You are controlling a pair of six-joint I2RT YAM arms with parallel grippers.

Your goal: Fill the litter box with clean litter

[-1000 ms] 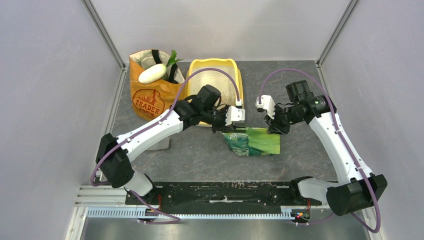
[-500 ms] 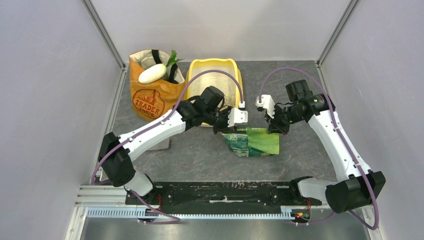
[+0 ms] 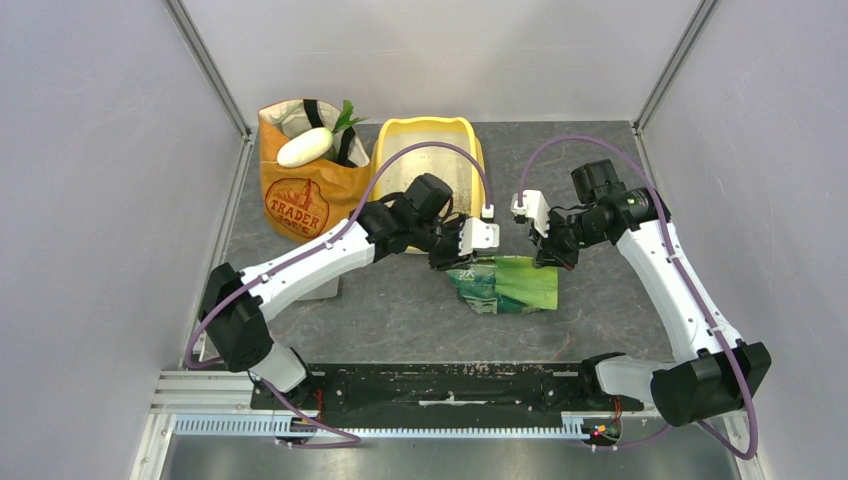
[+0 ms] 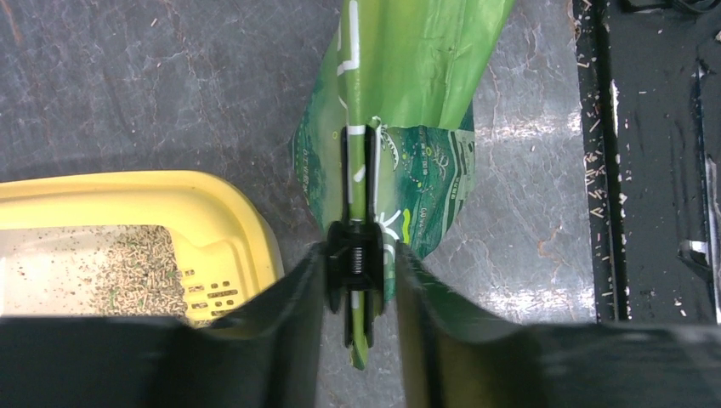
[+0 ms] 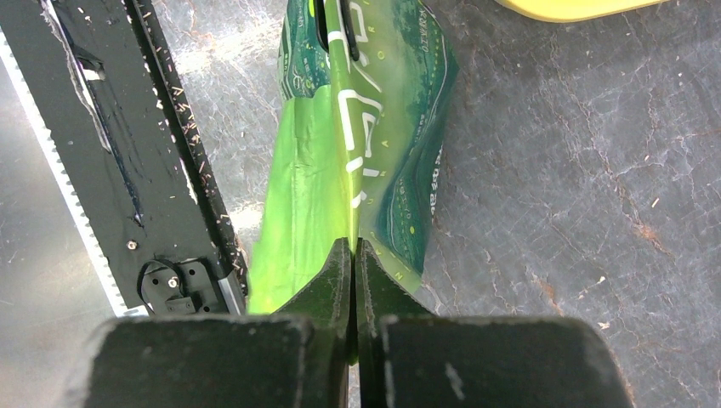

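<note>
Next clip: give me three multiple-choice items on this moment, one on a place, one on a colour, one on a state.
1. Where is the green foil bag?
A) outside the litter box, beside its near end
B) inside the litter box
C) inside the orange paper bag

2. What colour is the litter box's rim?
A) blue
B) yellow
C) red

3. What is the right gripper doing?
A) standing wide open
B) shut on nothing
C) shut on the green foil bag

Answers:
1 A: the top view shows it just below the box's near end.
2 B: the rim is plainly yellow.
3 C: the right wrist view shows it pinching the bag's edge.
</note>
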